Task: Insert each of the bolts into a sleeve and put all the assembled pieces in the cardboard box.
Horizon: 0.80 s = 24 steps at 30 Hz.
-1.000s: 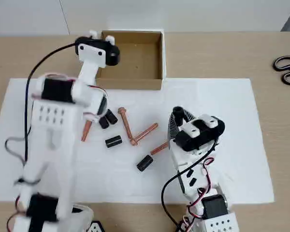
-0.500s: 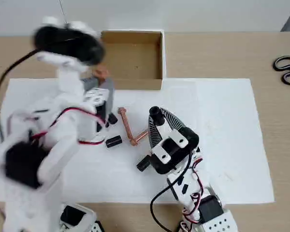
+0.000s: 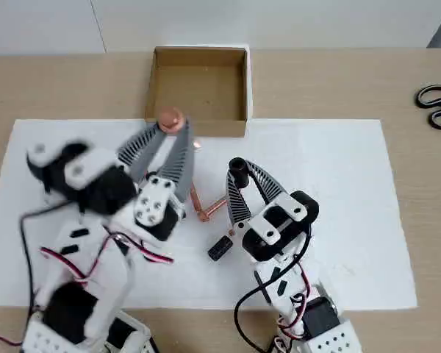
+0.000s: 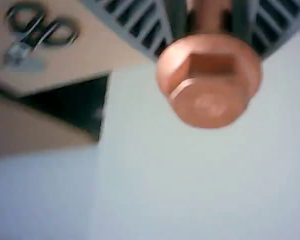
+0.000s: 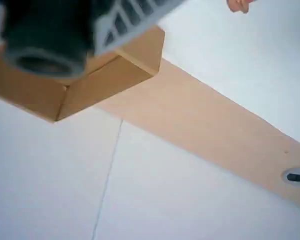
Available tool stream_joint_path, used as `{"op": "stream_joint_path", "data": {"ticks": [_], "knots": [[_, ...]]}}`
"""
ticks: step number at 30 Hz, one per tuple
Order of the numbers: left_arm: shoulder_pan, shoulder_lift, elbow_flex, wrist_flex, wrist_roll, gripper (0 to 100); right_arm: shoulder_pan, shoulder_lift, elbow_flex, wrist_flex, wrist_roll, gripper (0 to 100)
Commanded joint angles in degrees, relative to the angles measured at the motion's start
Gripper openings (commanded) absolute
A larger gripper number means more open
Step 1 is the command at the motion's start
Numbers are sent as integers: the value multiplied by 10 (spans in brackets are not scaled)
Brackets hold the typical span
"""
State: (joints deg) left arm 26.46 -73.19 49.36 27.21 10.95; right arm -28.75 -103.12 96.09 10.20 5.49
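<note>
High view: the left gripper (image 3: 170, 126) pinches a copper bolt (image 3: 170, 118) at its tip, just at 6 o'clock of the cardboard box (image 3: 198, 127). At 4 o'clock from it, the right gripper (image 3: 242, 168) clamps a black sleeve (image 3: 238, 170). Between the arms lie loose bolts (image 3: 208, 209), and a loose sleeve (image 3: 220, 248) lies at 7 o'clock of the right gripper.

Left wrist view: the bolt's head sits between the fingers (image 4: 135, 20), with scissors (image 4: 35, 31) on the desk (image 4: 90, 52) beyond.

Right wrist view: the gripped sleeve hangs in front of a corner of the box.
</note>
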Motion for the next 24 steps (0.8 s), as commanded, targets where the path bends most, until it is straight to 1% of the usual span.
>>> {"op": "stream_joint_path", "data": {"ticks": [1,6,9,14,17,20,24], "knots": [[38,-23,51,-72,2,6,-3,-8,4,-15,-6,5],[52,-19,63,-86,3,6,-3,-8,4,-20,-6,5],[53,-18,66,-73,3,6,-3,-8,4,-57,-4,5],[53,-18,64,-28,3,6,-3,-8,4,-80,60,5],[53,-18,65,-21,3,6,-5,-8,4,-81,70,5],[53,-18,63,-22,3,6,-20,-8,4,-81,79,5],[50,-18,50,-21,1,6,-62,-8,4,-81,100,5]]}}
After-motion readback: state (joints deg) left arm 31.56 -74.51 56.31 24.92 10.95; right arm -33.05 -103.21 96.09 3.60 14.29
